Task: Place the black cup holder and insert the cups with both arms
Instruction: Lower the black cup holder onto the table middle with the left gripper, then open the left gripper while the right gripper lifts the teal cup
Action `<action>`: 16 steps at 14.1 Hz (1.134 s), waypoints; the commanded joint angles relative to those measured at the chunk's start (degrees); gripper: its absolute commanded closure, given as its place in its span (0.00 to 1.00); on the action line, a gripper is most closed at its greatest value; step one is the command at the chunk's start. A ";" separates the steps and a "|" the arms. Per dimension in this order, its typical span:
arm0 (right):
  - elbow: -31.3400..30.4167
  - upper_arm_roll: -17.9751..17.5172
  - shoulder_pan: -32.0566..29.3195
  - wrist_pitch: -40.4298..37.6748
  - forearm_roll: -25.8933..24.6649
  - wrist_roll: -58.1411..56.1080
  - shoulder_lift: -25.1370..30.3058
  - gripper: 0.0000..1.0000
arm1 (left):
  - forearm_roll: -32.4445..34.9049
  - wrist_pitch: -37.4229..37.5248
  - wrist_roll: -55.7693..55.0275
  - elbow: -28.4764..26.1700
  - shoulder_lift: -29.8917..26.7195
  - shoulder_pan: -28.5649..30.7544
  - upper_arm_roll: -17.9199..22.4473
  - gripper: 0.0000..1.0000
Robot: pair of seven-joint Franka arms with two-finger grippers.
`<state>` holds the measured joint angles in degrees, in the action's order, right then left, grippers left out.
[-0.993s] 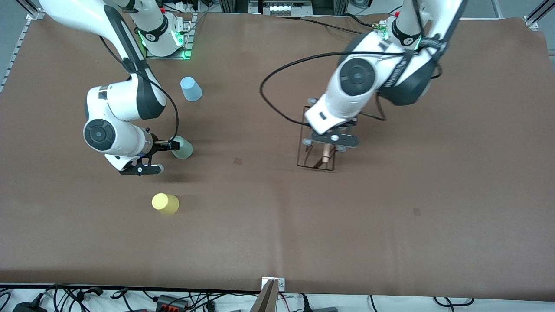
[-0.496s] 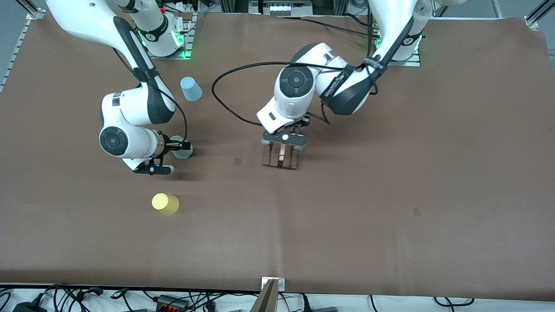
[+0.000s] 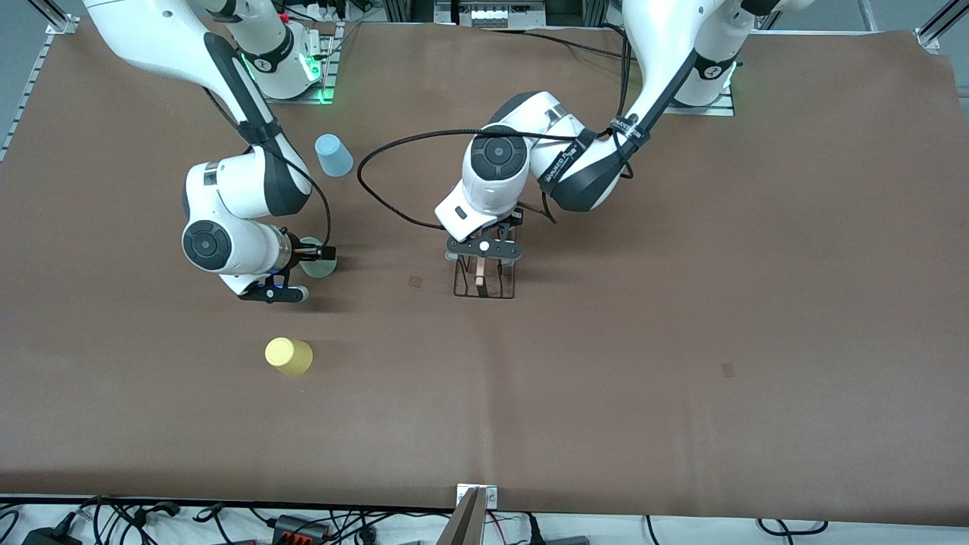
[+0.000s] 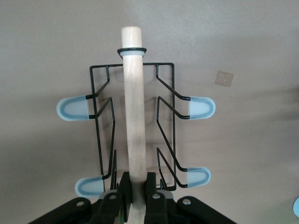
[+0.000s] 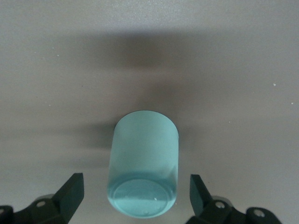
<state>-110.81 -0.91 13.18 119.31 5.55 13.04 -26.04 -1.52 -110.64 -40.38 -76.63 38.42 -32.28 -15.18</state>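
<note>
Surface (image 3: 681,341): brown, carrying all items.
Rack (image 3: 484,278): black wire, near the middle; left hand (image 3: 482,261) pinched its wooden rod (image 4: 132,112).
Cups, 3, upside down toward the right arm's end: blue cup (image 3: 333,154) farthest from the front camera; green cup (image 3: 318,259) between the spread fingers of the right hand (image 3: 312,253); yellow cup (image 3: 288,356) nearest.
</note>
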 commanded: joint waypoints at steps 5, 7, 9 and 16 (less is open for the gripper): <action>-0.90 -0.05 -0.44 0.04 0.61 0.85 -0.77 0.08 | -0.85 0.86 -3.56 1.84 1.21 -0.85 0.41 0.74; -0.72 -0.05 -0.35 -0.22 0.70 0.85 -0.86 0.28 | -0.86 1.30 -3.65 2.10 0.87 -0.50 0.50 0.51; -0.20 0.03 -0.44 -0.74 0.70 0.85 -0.77 0.53 | -0.25 1.83 -3.04 2.28 -0.36 0.29 0.59 0.16; 17.53 -0.14 -0.18 -21.29 1.31 -0.56 -0.16 0.74 | 0.02 14.10 2.38 1.75 -8.01 8.90 0.58 0.00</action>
<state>-99.00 -0.74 13.00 103.97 5.68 13.18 -26.36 -1.50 -100.49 -42.12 -73.42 32.38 -25.07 -14.71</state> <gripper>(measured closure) 0.335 0.000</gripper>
